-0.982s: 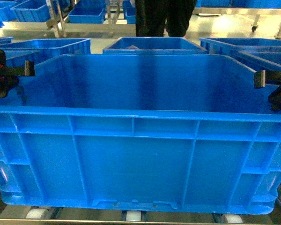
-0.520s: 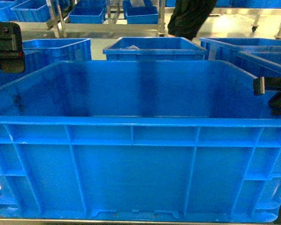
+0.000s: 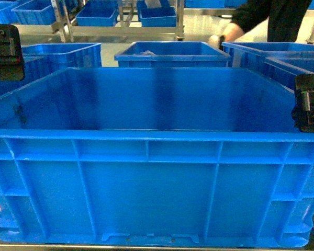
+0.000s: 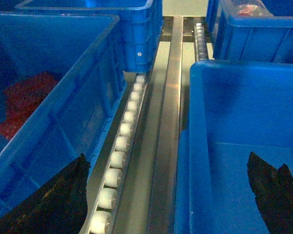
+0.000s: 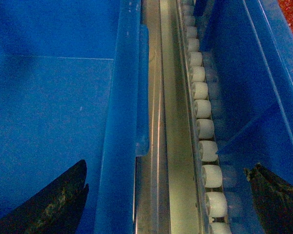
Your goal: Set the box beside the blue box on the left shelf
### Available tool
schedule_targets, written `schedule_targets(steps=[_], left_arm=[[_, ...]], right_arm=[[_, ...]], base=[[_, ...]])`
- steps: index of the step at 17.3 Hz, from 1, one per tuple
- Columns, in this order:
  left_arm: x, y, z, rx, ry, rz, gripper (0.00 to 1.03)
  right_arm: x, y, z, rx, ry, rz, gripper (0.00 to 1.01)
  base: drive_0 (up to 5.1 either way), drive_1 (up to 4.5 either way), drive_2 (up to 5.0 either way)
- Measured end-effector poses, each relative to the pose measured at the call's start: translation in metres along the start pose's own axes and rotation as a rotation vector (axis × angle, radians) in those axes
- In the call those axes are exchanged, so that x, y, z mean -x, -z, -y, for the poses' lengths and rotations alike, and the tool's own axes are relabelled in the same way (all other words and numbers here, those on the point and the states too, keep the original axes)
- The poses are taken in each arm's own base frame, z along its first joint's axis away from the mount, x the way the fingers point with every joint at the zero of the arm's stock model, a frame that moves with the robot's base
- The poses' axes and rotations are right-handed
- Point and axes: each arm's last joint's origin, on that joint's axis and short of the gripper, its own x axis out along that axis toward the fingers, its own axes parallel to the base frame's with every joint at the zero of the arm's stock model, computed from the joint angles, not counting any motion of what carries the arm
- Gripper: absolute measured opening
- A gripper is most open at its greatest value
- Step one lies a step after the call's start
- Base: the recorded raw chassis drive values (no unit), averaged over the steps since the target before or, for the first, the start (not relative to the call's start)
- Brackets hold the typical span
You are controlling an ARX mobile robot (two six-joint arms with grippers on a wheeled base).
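The box (image 3: 152, 193), a large bright blue open-top crate with ribbed sides, fills the head view and rests level on the shelf. My left gripper (image 3: 6, 52) hangs above and outside its left rim. In the left wrist view my left gripper (image 4: 166, 195) is open, its dark fingers (image 4: 53, 200) spread either side of the box's left wall (image 4: 188, 146). A blue box (image 4: 53, 97) holding red items stands just left of it across a roller track. My right gripper (image 3: 309, 102) sits off the right rim. It is open too (image 5: 166, 204), spanning the box's right wall (image 5: 122, 107).
White roller tracks (image 4: 122, 146) (image 5: 205, 126) and steel rails (image 4: 166, 122) run between the crates. Another blue crate (image 5: 254, 73) stands close on the right. More crates (image 3: 172, 52) sit behind, and a person (image 3: 272, 21) leans over the far right ones.
The box came down from a raised, gripped position and now rests level. My left gripper let go first and rose, then the right released the rim. The person moved right.
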Motion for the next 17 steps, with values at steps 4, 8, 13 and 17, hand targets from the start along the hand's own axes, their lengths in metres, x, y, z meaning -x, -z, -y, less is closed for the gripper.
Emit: schedule_targets(steps=[4, 8, 13, 17], left_arm=[[0.000, 0.000, 0.000, 0.000, 0.000, 0.000, 0.98], [0.000, 0.000, 0.000, 0.000, 0.000, 0.000, 0.98], [0.000, 0.000, 0.000, 0.000, 0.000, 0.000, 0.98], [0.028, 0.039, -0.014, 0.037, 0.149, 0.312, 0.61]], right_arm=[[0.000, 0.000, 0.000, 0.000, 0.000, 0.000, 0.98], [0.000, 0.000, 0.000, 0.000, 0.000, 0.000, 0.98], [0.000, 0.000, 0.000, 0.000, 0.000, 0.000, 0.98], [0.013, 0.047, 0.020, -0.030, -0.056, 0.516, 0.62]], base=[[0.0, 0.00, 0.0], [0.0, 0.00, 0.0], [0.0, 0.00, 0.0], [0.0, 0.00, 0.0]])
